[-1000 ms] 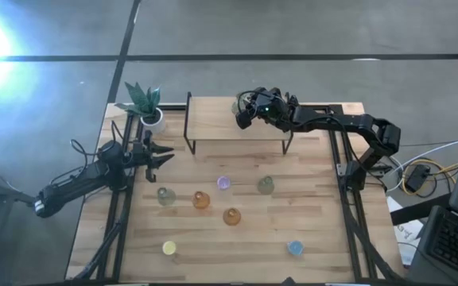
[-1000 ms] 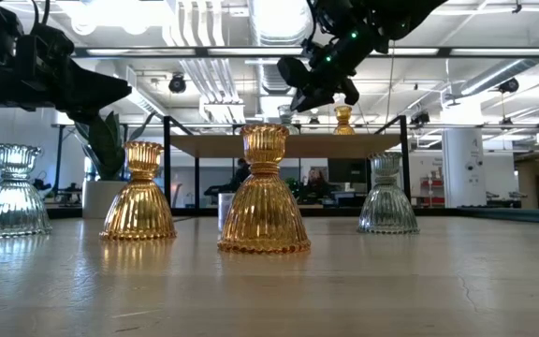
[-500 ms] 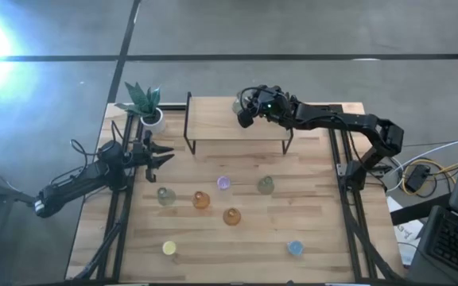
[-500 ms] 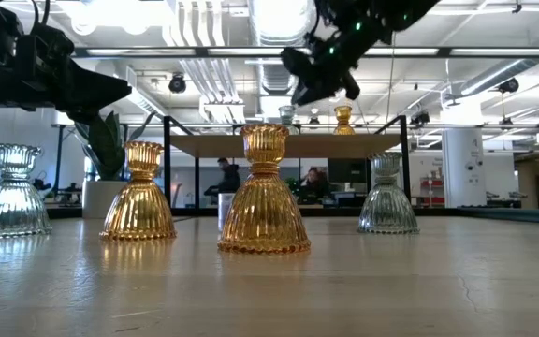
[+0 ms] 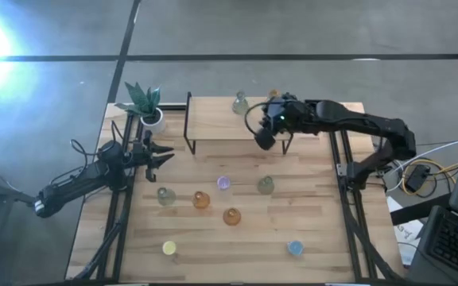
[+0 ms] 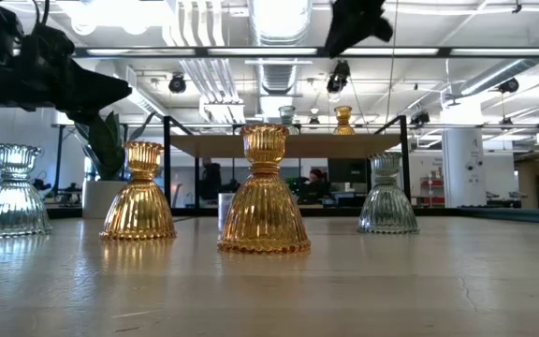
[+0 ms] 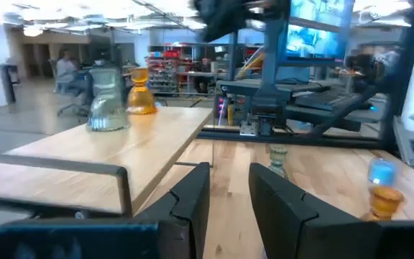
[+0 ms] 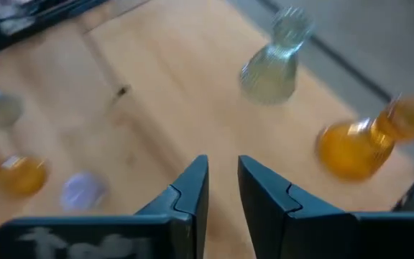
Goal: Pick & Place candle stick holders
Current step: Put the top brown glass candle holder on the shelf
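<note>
Two candle stick holders stand on their bases on the raised wooden shelf (image 5: 213, 119) at the table's far side: a grey-green one (image 5: 239, 102) (image 8: 272, 61) and an amber one (image 5: 273, 95) (image 8: 361, 140). Several more stand on the table: grey-green (image 5: 165, 195), amber (image 5: 202, 199), purple (image 5: 223, 183), grey-green (image 5: 265, 185), amber (image 5: 231, 216), yellow (image 5: 169, 248), blue (image 5: 295, 248). My right gripper (image 5: 262, 137) (image 8: 221, 173) hangs high above the shelf's near right part, slanting down, slightly open with nothing between its fingers. My left gripper (image 5: 168, 156) (image 7: 228, 180) waits level at the table's left, partly open and empty.
A potted plant (image 5: 144, 103) stands at the far left corner. The shelf's black frame legs (image 5: 188, 127) stand on the table. In the low view the right gripper (image 6: 358, 21) shows at the top edge, above the shelf. People move about the room behind.
My right gripper has risen from beside the grey-green holder on the shelf and moved toward the table's near and right edges, tipping more downward. That holder stays upright on the shelf. The left arm has kept still.
</note>
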`<action>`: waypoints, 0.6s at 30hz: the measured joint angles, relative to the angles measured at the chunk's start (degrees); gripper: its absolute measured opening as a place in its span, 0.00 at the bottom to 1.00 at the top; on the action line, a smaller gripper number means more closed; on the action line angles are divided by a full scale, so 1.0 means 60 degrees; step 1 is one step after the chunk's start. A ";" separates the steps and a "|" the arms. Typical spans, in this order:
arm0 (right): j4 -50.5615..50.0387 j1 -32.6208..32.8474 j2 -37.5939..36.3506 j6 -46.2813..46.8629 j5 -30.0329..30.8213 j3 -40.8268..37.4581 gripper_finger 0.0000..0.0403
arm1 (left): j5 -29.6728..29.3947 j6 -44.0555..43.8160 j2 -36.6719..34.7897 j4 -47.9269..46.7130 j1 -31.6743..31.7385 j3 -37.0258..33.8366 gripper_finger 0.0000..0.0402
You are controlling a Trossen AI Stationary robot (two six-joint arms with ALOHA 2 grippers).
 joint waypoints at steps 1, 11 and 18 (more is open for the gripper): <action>-0.0335 0.0126 -0.0106 0.0148 -0.0143 0.0064 0.17 | -0.1011 -0.0325 0.0026 0.0133 0.0012 0.0003 0.26; -0.3071 0.1036 -0.1400 0.0783 -0.0264 -0.0123 0.10 | -0.7810 -0.0539 0.0051 0.0247 0.0021 0.0004 0.26; -0.3935 0.1362 -0.3025 0.0793 -0.0701 -0.0717 0.03 | -0.8088 -0.0539 0.0055 0.0223 0.0021 0.0004 0.26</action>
